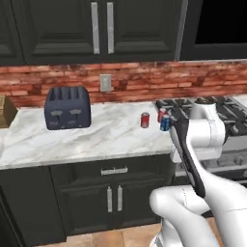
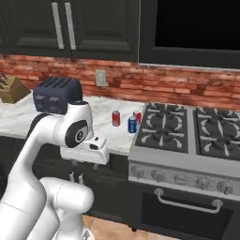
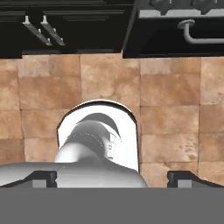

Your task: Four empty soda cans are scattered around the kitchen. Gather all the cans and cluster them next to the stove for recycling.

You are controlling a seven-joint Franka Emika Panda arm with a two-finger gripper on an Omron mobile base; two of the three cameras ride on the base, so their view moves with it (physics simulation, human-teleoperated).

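Three soda cans (image 2: pixel 132 124) — one toaster (image 2: pixel 57 95) — one stove (image 2: pixel 187 140).

Toaster (image 1: pixel 67 108) on marble counter (image 1: pixel 96 137) (knife block (image 2: pixel 11 88) beside)

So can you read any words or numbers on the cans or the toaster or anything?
No text can be read anywhere.
Red can: white marking, too blurred to read.
Blue can: red-white label, too small to read.
Second red can: marking too blurred.
Toaster: no lettering visible.
Stove knobs: no readable marks.
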